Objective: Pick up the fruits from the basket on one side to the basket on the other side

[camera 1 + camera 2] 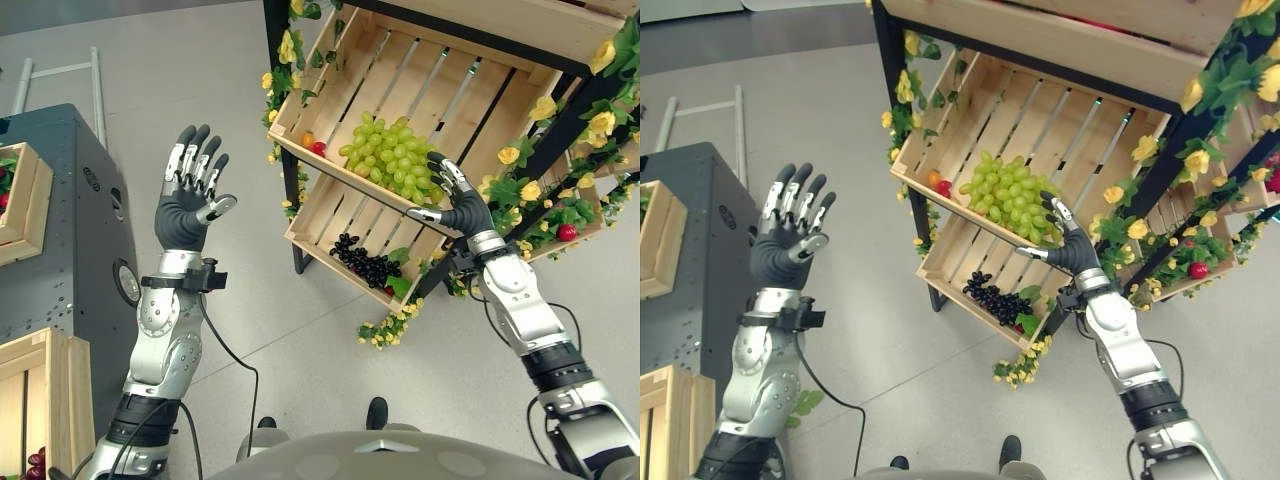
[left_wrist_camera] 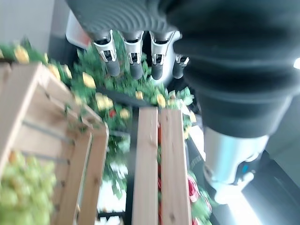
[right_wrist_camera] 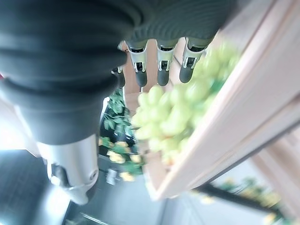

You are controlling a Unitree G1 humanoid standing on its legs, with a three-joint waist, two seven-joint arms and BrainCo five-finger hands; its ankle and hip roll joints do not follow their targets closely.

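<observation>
Both hands spread: right hand (image 1: 458, 205) by green grapes (image 1: 392, 155), left hand (image 1: 190, 195) raised.

Silver-grey arms, dark ribbed wrist covers, silver fingers (image 1: 196, 152) dark-tipped, black bands at forearms.

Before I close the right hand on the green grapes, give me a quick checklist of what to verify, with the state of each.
1. Right hand at the green grapes: ok, its fingers reach over the front edge of the upper crate, beside the bunch.
2. Right hand open, holding nothing: ok, fingers straight in its wrist view.
3. Fingers around the bunch: not ok, they sit at its near side only.
4. Crate rim clear of the fingers: cannot tell, the hand sits right at the rim.
5. Left hand out of the way: ok, raised open, away from the shelf.
6. Other fruit apart: ok, black grapes lie in the lower crate.
</observation>
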